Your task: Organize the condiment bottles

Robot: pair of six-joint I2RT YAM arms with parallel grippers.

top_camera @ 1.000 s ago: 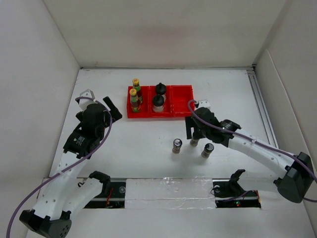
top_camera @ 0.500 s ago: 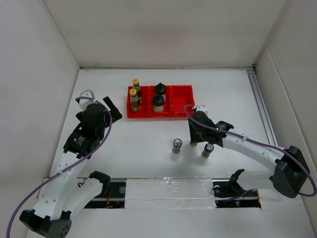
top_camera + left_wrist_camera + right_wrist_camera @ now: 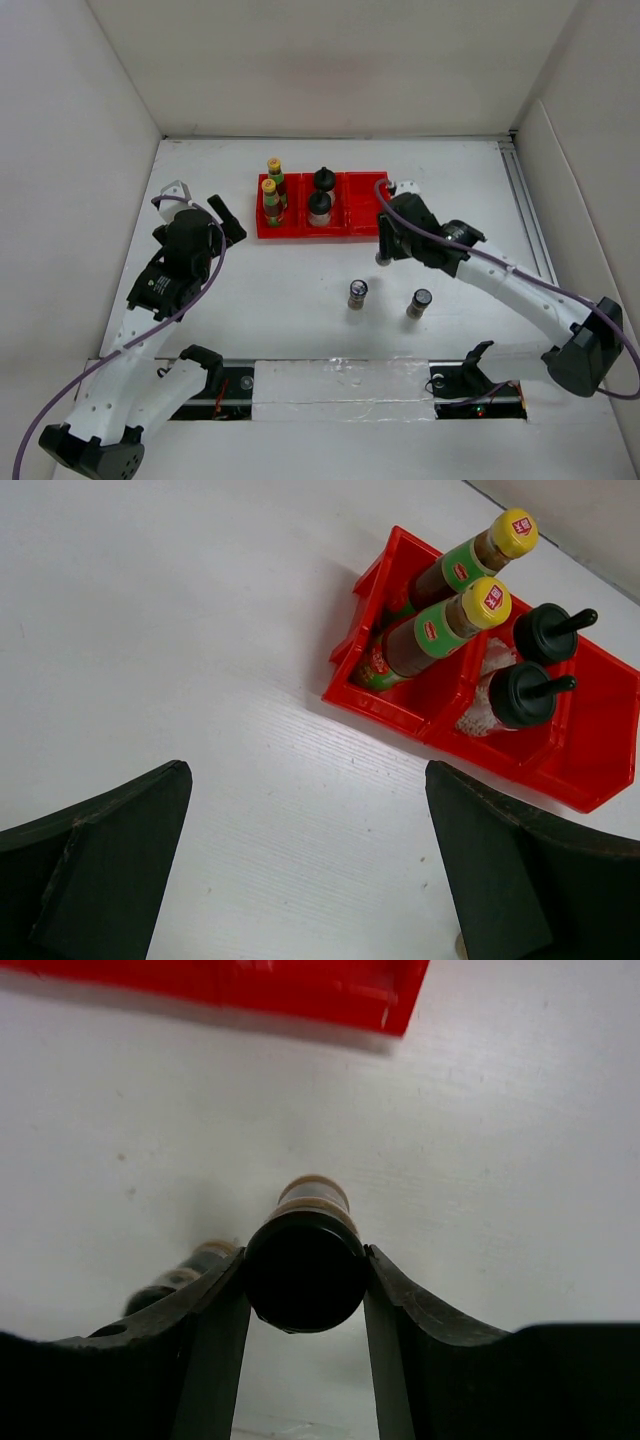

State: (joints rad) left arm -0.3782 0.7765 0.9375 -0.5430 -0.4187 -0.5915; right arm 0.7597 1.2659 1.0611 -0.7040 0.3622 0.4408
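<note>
My right gripper (image 3: pixel 305 1272) is shut on a small dark-capped shaker (image 3: pixel 305 1260) and holds it above the table, just in front of the red tray's (image 3: pixel 367 232) right end. In the top view that gripper (image 3: pixel 383 250) hides most of the shaker. Two more shakers (image 3: pixel 357 293) (image 3: pixel 420 302) stand on the table nearer to me. Two yellow-capped bottles (image 3: pixel 270 190) lean in the tray's left compartment and two black-lidded white jars (image 3: pixel 320 205) sit in the middle one. My left gripper (image 3: pixel 305 780) hangs open over bare table, left of the tray.
The tray's right compartment (image 3: pixel 368 200) holds nothing. White walls close the table at the left, back and right, and a rail (image 3: pixel 525 215) runs along the right side. A taped strip (image 3: pixel 340 378) lies along the near edge between the arm bases.
My right gripper has shut on the shaker that stood nearest the tray, lifted it and carried it toward the tray. The left arm has not moved.
</note>
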